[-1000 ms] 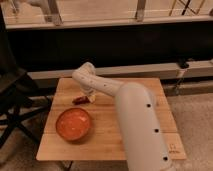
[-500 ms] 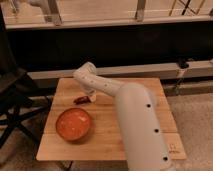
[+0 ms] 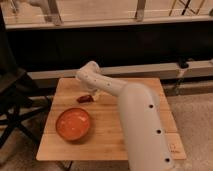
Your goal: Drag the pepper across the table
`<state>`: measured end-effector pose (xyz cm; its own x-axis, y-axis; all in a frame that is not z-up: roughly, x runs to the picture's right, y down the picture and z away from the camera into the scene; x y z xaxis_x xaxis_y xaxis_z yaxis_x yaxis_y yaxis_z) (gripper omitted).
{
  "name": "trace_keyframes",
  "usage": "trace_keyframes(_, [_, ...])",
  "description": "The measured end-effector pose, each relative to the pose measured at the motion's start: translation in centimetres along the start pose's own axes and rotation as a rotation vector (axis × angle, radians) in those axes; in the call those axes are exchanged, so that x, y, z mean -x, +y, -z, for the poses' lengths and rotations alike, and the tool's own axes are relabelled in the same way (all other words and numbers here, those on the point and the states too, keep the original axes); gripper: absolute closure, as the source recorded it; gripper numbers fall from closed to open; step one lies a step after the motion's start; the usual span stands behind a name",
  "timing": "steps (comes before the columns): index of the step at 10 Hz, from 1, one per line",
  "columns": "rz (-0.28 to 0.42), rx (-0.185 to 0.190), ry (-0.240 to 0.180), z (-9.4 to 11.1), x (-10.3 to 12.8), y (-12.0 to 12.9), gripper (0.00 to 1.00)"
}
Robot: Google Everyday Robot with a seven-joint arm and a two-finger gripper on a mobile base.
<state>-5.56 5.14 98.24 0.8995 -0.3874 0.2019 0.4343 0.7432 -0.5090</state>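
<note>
Camera view: my gripper [image 3: 96,94] is low over the wooden table [image 3: 67,87], left of frame centre and mostly hidden by the white arm [image 3: 140,120]. It is shut, but I cannot tell whether it grips anything. The dark red pepper [image 3: 85,98] lies just frame-left of it, above the orange bowl [image 3: 73,124].

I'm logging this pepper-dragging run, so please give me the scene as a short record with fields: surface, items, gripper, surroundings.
surface: small rectangular light wooden slatted table
target: small slim dark red pepper, lying on the table's far part
other item: large round orange-red bowl, nearer the camera than the pepper, apart from it
gripper: gripper, low over the table beside the pepper; contact cannot be told
arm: white robot arm, reaching across the table
beside table: black office chair
</note>
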Motion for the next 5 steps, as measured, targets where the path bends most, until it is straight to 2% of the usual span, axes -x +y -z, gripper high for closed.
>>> trace_keyframes(5, [-0.037,0.003,0.009,-0.2,-2.8,0.2,1.0])
